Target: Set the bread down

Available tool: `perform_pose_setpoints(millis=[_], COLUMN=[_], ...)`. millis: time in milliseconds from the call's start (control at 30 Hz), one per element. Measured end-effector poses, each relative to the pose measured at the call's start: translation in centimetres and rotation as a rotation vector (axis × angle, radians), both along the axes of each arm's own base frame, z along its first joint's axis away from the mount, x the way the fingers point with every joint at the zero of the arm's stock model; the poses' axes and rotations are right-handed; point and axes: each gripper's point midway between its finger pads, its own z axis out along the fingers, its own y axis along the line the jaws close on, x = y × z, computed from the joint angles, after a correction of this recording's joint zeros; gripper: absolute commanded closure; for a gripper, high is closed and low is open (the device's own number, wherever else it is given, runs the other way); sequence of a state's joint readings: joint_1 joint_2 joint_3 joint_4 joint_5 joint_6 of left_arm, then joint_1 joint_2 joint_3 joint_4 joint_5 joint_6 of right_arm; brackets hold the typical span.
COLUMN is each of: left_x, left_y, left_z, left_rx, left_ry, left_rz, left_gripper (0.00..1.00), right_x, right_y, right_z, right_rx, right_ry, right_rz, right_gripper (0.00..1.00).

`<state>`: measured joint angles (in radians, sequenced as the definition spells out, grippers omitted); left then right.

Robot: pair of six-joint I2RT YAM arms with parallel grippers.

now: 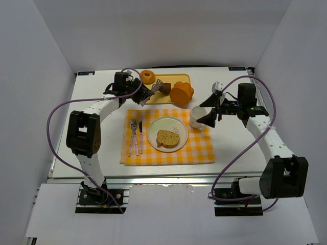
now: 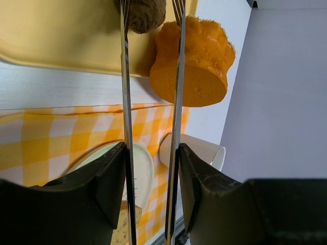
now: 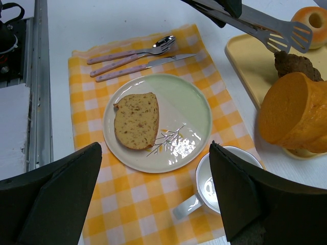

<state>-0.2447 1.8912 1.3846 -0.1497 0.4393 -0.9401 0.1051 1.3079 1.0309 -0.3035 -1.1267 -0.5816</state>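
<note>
Left gripper (image 2: 152, 168), clamped on tongs (image 1: 149, 92) above the upper-centre tray (image 1: 166, 78), should close them gently; bread slice (image 1: 167, 138) lies on plate (image 1: 171, 124); right gripper (image 3: 154, 153) gapes wide.

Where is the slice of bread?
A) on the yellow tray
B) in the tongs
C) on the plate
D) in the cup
C: the bread lies flat on the plate, away from the tongs in the left hand.
</note>
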Motion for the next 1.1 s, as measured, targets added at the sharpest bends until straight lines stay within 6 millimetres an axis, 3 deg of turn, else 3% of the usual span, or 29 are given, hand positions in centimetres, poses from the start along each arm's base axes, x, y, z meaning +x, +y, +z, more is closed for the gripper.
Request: perform_pose_setpoints(millis=[667,1100], left_x=[-0.8,-0.9], left_y=[0.3,-0.4], left_z=[-1.1,-1.8], left_rx=[0.038,0.022], left_ry=[0.028,0.043], left_rz=[-0.022,-0.039], left_gripper=[0.47,0.54], right_x=[0.0,0.1], right_y=[0.0,0.0], right_z=[0.0,0.1], right_rx=[0.002,0.003], right_ry=[0.003,-0.009], right_rz=[0.001,0.0], right_gripper=[0.11,0.11])
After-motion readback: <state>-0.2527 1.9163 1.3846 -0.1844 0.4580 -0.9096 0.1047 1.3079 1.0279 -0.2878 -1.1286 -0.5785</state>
